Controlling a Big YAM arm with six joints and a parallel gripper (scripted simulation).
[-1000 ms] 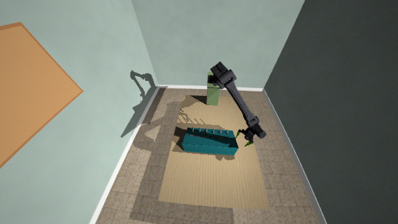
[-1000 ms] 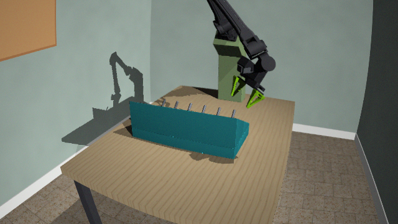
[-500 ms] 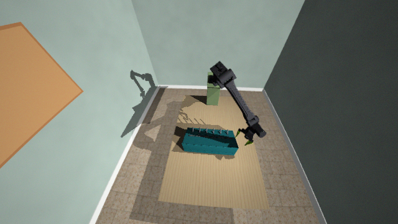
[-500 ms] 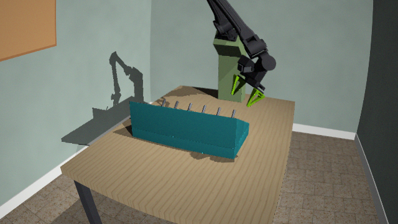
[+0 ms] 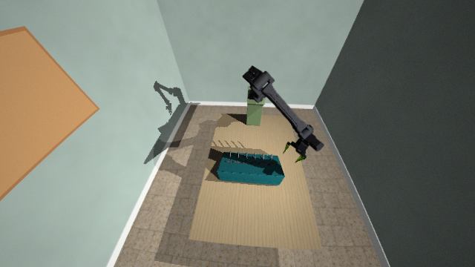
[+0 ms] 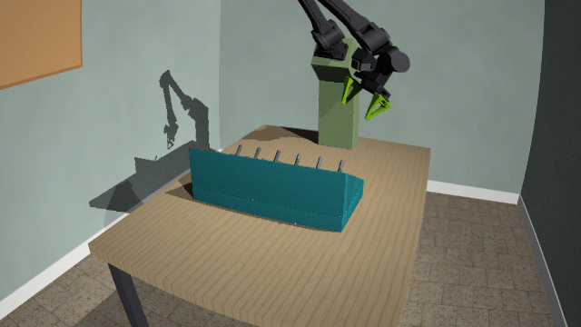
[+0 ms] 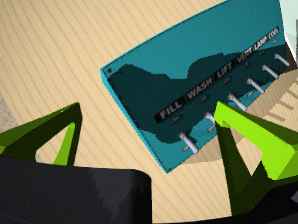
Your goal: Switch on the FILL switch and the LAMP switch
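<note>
A teal console stands on the wooden table, with several grey toggle levers in a row along its top. It also shows in the exterior view from its back side. In the wrist view the console's sloped face carries labels, FILL nearest me, then WASH, LIFT, VENT, LAMP and COOL. The FILL lever sticks out below its label. My gripper is open and empty, hovering in the air off the console's right end, also seen in the exterior view. Lever positions are unclear.
The green pedestal holding my arm's base stands at the table's back edge. The table's right edge is close to the console's end. Walls stand behind and to the left.
</note>
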